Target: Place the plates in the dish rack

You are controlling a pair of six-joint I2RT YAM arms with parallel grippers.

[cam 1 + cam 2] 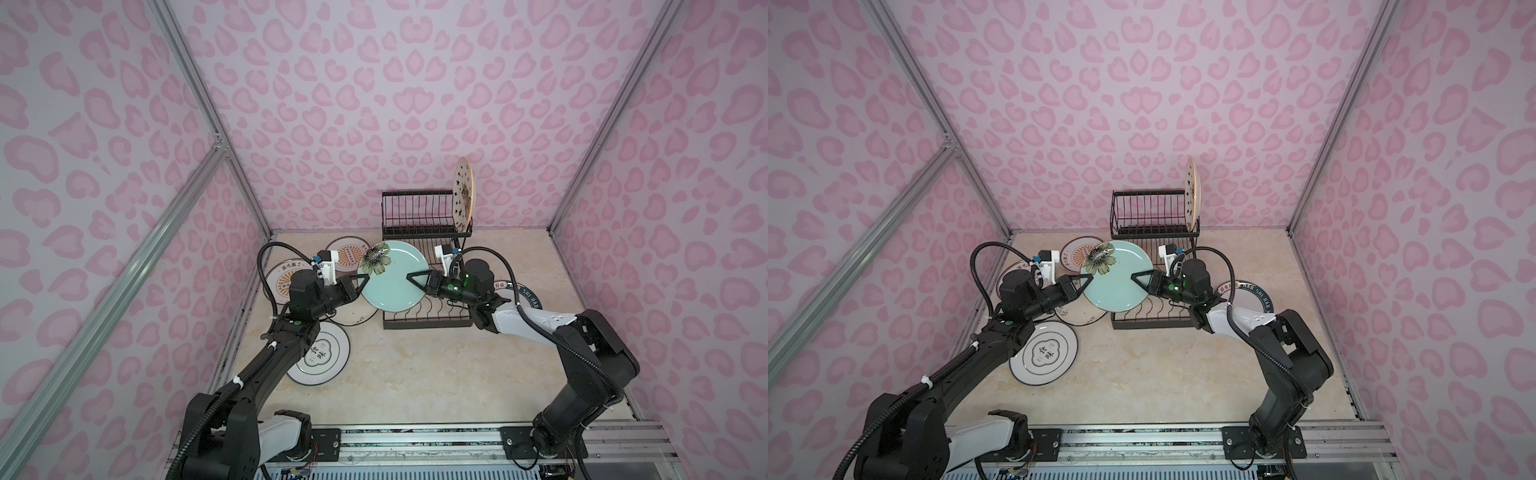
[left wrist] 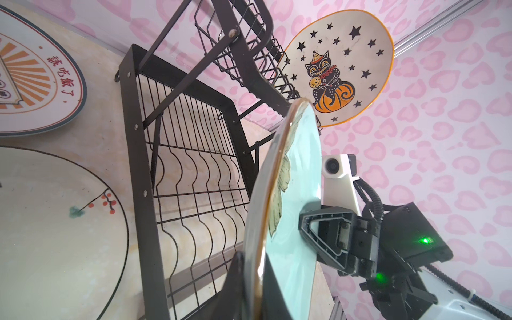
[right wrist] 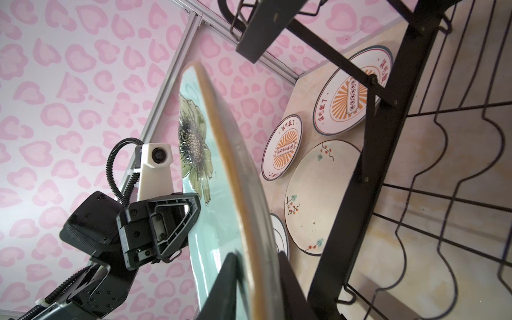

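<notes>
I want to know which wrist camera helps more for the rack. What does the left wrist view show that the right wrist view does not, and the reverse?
Only the left wrist view: the star-and-cat plate, standing on edge in the raised basket of the dish rack.
Only the right wrist view: one orange-sunburst plate and a second one beside it; the left wrist view catches just one.
Both: the teal flower plate seen edge-on, the cream branch plate lying flat, and the rack's wavy lower tray.
</notes>
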